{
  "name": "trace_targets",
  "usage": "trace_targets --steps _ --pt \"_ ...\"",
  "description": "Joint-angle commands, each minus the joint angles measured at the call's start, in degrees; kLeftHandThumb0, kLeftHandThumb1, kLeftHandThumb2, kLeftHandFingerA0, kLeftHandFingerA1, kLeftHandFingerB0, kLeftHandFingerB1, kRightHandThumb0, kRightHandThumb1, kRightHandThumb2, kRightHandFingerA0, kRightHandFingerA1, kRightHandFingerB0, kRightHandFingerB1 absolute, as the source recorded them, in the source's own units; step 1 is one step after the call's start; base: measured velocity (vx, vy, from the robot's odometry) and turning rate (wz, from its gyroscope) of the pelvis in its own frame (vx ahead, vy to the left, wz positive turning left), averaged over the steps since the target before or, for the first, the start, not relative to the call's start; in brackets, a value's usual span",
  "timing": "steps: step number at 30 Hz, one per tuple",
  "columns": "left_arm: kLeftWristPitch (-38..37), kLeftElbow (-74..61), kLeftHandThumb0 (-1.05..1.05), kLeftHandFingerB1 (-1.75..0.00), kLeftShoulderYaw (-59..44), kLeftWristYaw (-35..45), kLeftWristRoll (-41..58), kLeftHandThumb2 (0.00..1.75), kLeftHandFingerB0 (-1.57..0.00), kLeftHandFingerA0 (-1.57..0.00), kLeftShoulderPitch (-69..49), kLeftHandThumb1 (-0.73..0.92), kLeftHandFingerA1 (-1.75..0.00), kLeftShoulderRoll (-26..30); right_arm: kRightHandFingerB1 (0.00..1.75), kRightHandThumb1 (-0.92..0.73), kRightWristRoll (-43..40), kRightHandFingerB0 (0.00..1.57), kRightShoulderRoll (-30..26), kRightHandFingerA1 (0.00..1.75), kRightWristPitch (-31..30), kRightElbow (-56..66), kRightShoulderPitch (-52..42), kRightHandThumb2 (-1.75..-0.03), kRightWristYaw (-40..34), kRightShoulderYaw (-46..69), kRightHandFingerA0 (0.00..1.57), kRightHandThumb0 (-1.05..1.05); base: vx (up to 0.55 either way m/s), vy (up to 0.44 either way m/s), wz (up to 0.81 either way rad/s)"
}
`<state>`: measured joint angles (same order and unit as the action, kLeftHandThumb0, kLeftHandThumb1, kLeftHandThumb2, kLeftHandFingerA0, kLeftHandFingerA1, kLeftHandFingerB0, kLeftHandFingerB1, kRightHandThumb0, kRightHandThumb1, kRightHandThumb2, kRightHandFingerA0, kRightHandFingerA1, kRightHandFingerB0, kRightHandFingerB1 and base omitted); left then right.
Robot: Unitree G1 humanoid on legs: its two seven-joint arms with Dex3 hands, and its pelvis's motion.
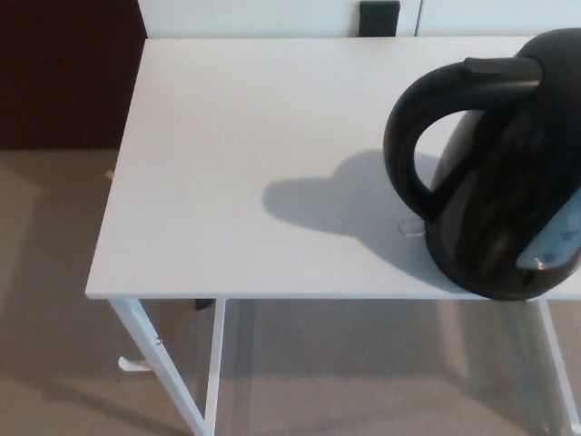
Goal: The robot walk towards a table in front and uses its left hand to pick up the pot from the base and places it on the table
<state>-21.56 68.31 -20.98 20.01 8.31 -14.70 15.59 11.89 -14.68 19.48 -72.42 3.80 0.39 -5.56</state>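
A white tabletop stands on beige carpet. Neither hand shows, so I cannot tell their state. The black kettle sits at the tabletop's right, its base unseen and its handle facing the left hand's side. This looks like the approach step; next comes reaching for that handle.

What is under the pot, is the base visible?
The black pot rests on the white table, near its front right edge. Its body hides whatever lies directly beneath; no base is distinguishable, only a small pale piece at its lower left.
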Motion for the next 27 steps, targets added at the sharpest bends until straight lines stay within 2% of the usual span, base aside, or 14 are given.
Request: trace_targets --steps 1,6,17,19,22,24,27 --pt "0.0 -0.4 -0.09 -0.42 -0.3 0.6 1.1 0.54 -0.53 -0.66 0.2 0.47 -0.47 0.6 0.44 -0.60 0.2 0.60 -0.5 0.50 -0.4 -0.4 0.0 -0.56 -0.4 0.3 0.73 -0.35 0.00 0.000 0.00" --pt "-0.6 0.4 -0.11 -0.41 0.2 0.1 0.3 0.54 -0.54 -0.71 0.4 0.49 -0.47 1.0 0.43 -0.61 0.4 0.60 -0.6 0.49 -0.8 -0.3 0.1 -0.57 -0.1 0.0 0.73 -0.36 0.00 0.000 0.00" --pt "-1.2 0.5 -0.12 -0.42 0.1 0.2 0.4 0.54 -0.55 -0.72 0.8 0.49 -0.48 1.1 0.43 -0.61 0.1 0.57 -0.5 0.47 -1.1 0.0 0.6 -0.57 0.5 0.3 0.70 -0.34 0.00 0.000 0.00" --pt "0.5 0.4 -0.06 -0.41 -1.6 0.5 2.5 0.52 -0.53 -0.65 1.4 0.45 -0.48 0.7 0.43 -0.61 0.2 0.58 -0.5 0.47 -0.8 0.1 0.7 -0.57 0.3 0.2 0.70 -0.33 0.00 0.000 0.00" --pt "4.6 -0.8 0.00 -0.42 -6.8 3.1 8.1 0.51 -0.51 -0.65 2.3 0.44 -0.49 0.1 0.43 -0.61 -0.1 0.58 -0.5 0.47 -0.7 0.1 0.6 -0.57 0.6 0.4 0.70 -0.33 0.00 0.000 0.00" --pt "9.6 -3.8 -0.01 -0.39 -13.0 5.6 14.4 0.52 -0.41 -0.49 4.0 0.46 -0.47 1.8 0.42 -0.61 -0.3 0.58 -0.4 0.47 -1.4 0.0 1.1 -0.57 0.8 0.6 0.70 -0.33 0.00 0.000 0.00" --pt "13.0 -9.6 -0.05 -0.37 -16.6 8.1 17.7 0.53 -0.39 -0.42 3.5 0.47 -0.44 3.1 0.43 -0.61 0.1 0.59 -0.3 0.47 -0.9 -0.2 1.0 -0.57 0.6 0.2 0.71 -0.32 0.00 0.000 0.00"
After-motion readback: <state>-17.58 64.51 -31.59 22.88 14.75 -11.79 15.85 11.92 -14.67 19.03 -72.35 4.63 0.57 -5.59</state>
